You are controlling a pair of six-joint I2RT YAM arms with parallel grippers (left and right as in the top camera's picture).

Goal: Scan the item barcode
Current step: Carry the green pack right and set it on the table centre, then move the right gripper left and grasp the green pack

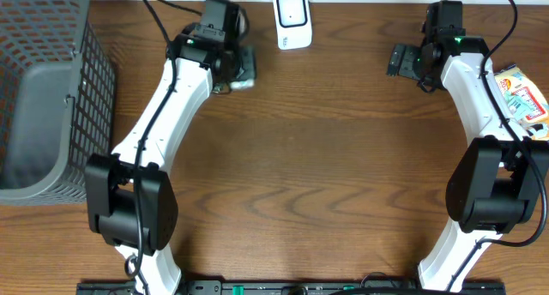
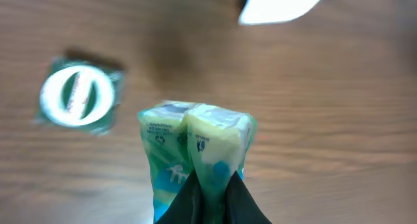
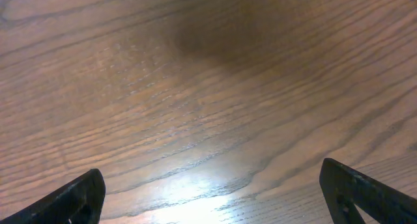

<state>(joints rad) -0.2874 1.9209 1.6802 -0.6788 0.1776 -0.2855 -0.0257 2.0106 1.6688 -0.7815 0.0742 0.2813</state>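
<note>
The item, a green and white soft packet (image 2: 195, 142), stands up between the dark fingers of my left gripper (image 2: 214, 193), which is shut on its lower end. In the overhead view my left gripper (image 1: 233, 68) is at the table's far edge, a little left of the white scanner (image 1: 292, 21). The scanner's white body (image 2: 280, 2) also shows at the top of the left wrist view. My right gripper (image 1: 403, 61) is open at the far right, right of the scanner. Between its fingers (image 3: 215, 198) there is only bare wood.
A second green packet with a white oval label (image 2: 78, 97) lies flat on the table beside the held one. A grey mesh basket (image 1: 43, 98) fills the left edge. A colourful snack packet (image 1: 523, 93) lies at the right edge, behind the right arm.
</note>
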